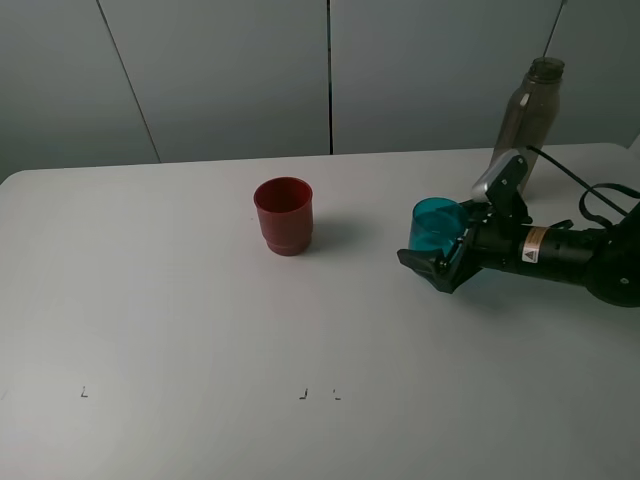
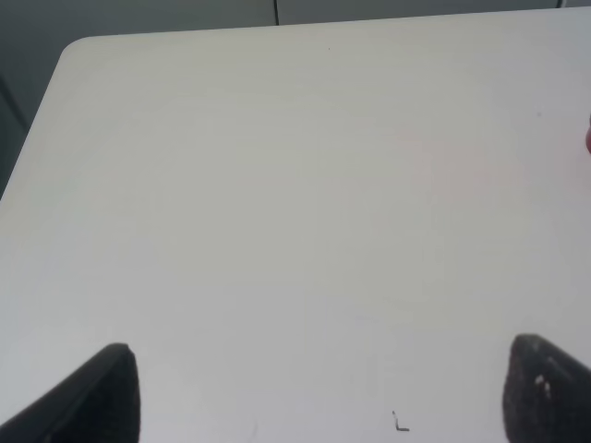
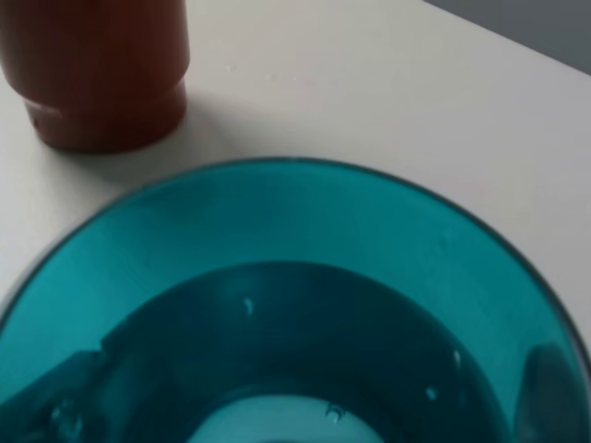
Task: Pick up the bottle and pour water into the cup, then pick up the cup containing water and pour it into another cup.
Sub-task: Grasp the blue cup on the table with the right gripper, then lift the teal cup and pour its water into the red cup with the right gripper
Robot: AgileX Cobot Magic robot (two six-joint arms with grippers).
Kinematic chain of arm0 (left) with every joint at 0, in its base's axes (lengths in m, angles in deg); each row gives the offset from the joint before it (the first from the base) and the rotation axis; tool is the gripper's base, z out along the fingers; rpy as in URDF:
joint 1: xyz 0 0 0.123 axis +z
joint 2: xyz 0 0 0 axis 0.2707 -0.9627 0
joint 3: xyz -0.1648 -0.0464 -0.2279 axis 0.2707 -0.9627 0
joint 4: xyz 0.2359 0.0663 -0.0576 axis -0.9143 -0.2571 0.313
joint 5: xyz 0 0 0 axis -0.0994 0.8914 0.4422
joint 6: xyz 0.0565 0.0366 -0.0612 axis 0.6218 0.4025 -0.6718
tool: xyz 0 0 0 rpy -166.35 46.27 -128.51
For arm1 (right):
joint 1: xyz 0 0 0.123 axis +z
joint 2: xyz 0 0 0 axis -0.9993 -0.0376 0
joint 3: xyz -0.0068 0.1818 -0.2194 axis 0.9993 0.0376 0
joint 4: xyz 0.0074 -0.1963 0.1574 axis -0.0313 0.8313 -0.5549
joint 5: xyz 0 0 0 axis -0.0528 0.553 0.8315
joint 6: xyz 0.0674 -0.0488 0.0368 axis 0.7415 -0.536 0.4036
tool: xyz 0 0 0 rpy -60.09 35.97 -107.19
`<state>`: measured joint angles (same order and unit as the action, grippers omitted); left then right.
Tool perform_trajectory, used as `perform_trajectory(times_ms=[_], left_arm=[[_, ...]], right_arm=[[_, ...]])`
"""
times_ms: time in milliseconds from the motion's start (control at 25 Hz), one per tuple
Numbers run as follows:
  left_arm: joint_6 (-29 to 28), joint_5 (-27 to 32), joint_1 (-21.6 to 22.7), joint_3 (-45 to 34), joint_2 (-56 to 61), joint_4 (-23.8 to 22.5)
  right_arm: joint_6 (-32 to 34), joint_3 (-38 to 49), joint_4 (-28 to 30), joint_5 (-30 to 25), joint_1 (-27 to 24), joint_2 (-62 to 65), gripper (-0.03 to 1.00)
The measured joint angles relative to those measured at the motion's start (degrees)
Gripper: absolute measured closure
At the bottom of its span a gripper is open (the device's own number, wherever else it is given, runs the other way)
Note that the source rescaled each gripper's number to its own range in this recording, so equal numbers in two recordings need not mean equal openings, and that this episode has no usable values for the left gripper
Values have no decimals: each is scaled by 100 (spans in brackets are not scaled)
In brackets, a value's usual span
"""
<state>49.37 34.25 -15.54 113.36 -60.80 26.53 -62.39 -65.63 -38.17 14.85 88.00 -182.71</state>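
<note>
The teal translucent cup (image 1: 437, 224) stands upright on the table right of centre. It fills the right wrist view as cup (image 3: 277, 277), with water and small bubbles in it. My right gripper (image 1: 450, 242) is open, one finger on each side of the cup and low at its wall. The dark red cup (image 1: 283, 215) stands left of it, apart, and appears as red cup (image 3: 97, 69). The grey-brown bottle (image 1: 527, 118) stands upright behind the right arm. My left gripper (image 2: 323, 397) is open over bare table and holds nothing.
The white table (image 1: 180, 300) runs to a grey back wall. Small black marks (image 1: 303, 394) lie near its front. A black cable (image 1: 600, 195) loops behind the right arm. The table's rounded far corner (image 2: 78, 46) appears in the left wrist view.
</note>
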Motion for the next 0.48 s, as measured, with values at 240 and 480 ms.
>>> perform_trajectory(times_ms=[240,480], left_arm=[[0,0,0,0,0,0],[0,0,0,0,0,0]], right_arm=[[10,-36,12,0,32,0,-3],[10,-36,12,0,32,0,91]])
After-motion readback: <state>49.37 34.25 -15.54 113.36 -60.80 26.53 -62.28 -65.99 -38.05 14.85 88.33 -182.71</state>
